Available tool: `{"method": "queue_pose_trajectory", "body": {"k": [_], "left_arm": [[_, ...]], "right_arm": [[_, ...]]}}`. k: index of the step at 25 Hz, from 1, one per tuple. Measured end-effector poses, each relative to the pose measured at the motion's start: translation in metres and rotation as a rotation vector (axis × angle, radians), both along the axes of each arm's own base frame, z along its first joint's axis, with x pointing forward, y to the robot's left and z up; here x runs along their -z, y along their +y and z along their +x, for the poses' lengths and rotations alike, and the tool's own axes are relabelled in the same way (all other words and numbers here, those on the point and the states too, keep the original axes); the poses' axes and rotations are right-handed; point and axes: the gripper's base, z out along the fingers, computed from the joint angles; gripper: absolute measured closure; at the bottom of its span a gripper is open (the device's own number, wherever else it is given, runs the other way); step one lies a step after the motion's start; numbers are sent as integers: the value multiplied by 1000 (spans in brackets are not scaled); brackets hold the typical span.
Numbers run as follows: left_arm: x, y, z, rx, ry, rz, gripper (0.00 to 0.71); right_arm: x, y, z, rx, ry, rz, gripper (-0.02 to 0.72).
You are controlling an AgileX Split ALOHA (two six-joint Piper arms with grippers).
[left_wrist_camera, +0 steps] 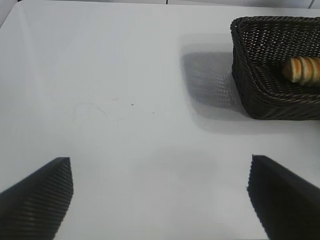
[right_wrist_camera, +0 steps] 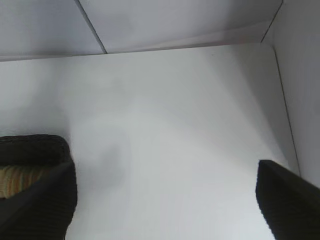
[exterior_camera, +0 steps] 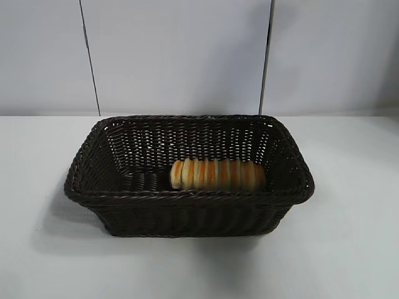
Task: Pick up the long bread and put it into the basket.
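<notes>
Long bread [exterior_camera: 217, 175] lies in basket [exterior_camera: 187, 200], toward 3 o'clock; placement done. Left tool [left_wrist_camera: 160, 197] and right tool [right_wrist_camera: 165, 200] both gape empty.

The golden-tan bread [exterior_camera: 217, 174], banded with orange-brown crosswise stripes, lies on its side along the near wall of the dark-brown woven basket [exterior_camera: 187, 212], right of the middle, while the rectangular, braided-rimmed basket stands upright on the white worktop [exterior_camera: 349, 249].
</notes>
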Motion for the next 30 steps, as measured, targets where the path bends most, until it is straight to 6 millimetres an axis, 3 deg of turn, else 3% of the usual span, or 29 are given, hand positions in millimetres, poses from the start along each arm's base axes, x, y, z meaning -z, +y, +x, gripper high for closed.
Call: {"method": "queue_pose_trajectory", "body": {"k": [3,6,12,15,21,30], "left_arm": [[0,0,0,0,0,0,23],[0,0,0,0,0,0,23],[0,0,0,0,0,0,23],[0,0,0,0,0,0,23],[0,0,0,0,0,0,23],[0,0,0,0,0,0,23]], "right_arm": [[13,5,-32,7,-36,-13,8],[39,10,-58,14,-49,-19,8],[93,14,-79,15,-6,-5,8],[109,18,-82,-6,9,16,8],[118,24,-93,-44,64,44,8],[116,25,-136,-9,-117,15,8]]}}
